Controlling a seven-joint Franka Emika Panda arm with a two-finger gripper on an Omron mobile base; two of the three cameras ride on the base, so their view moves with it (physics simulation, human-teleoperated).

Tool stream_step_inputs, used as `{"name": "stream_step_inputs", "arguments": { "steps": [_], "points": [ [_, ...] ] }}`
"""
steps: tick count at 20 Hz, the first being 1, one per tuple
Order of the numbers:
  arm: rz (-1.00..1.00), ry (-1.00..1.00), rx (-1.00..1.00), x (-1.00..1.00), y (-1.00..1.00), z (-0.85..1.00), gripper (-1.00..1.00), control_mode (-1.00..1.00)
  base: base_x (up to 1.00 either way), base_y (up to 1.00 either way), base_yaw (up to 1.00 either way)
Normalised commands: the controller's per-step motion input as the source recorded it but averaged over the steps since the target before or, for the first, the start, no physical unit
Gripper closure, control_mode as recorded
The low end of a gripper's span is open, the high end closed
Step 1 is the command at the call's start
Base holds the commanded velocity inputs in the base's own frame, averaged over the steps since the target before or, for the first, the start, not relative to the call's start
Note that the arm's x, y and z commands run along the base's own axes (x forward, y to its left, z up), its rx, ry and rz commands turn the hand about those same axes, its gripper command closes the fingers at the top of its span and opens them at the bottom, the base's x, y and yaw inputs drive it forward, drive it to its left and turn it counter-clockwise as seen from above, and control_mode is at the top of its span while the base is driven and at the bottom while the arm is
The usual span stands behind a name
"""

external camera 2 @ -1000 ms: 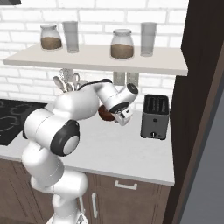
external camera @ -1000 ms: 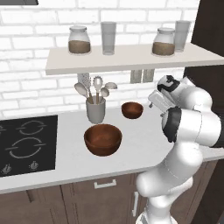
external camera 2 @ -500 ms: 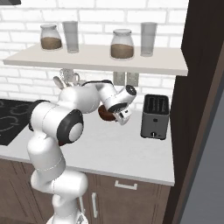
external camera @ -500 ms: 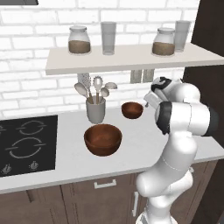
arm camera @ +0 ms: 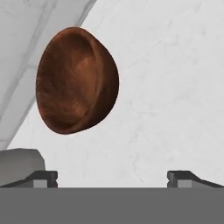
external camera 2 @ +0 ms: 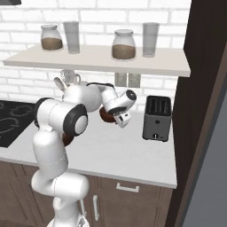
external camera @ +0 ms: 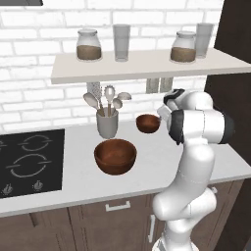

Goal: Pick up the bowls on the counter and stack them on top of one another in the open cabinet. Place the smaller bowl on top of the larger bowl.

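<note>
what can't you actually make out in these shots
- Small reddish-brown wooden bowl: in the right base view the white arm covers part of it.
- Wide, deep reddish-brown wooden bowl: in the right base view just a dark edge shows behind the arm's elbow.
- Grey utensil cup: cut off at the hand view's lower left.
- Gripper: only the tips show in the hand view, jaws wide apart.

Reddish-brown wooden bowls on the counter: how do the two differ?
Size: the wide, deep reddish-brown wooden bowl is roughly twice as broad as the small reddish-brown wooden bowl.
Place: the wide bowl sits in front of the grey utensil cup; the small bowl sits further back, beside the arm.
Shared: glossy, upright, empty.
</note>
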Motion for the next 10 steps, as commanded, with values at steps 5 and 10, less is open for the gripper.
{"name": "stream_step_inputs", "arguments": {
  "steps": [5, 10],
  "points": [
    [-0.03, 0.0, 0.02, 0.34, 0.16, -0.23, -1.0, -1.0, 0.0, 0.0, 0.0],
    [-0.03, 0.0, 0.0, 0.33, 0.09, -0.19, -1.0, -1.0, 0.0, 0.0, 0.0]
  ]
}}
